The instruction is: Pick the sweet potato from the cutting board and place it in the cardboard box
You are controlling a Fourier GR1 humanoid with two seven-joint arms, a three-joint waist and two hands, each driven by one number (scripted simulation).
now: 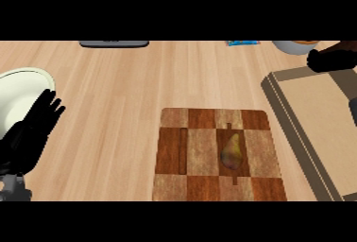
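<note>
The sweet potato [231, 152], yellow-brown and elongated, lies lengthwise on the right half of the checkered wooden cutting board [202, 184] at the lower centre. The cardboard box [317, 123] lies open at the right, its far side cut off by the view's edge. My left hand [31, 130] rests open at the left edge, fingers up, well away from the board. A black shape at the box's far corner is my right hand [329, 60], mostly cut off by the view's edge. Neither hand touches the sweet potato.
A white plate [21, 85] lies at the left, partly behind my left hand. Along the far edge of the counter are a flat grey object [114, 43], a small blue item [242, 43] and a light bowl [294, 46].
</note>
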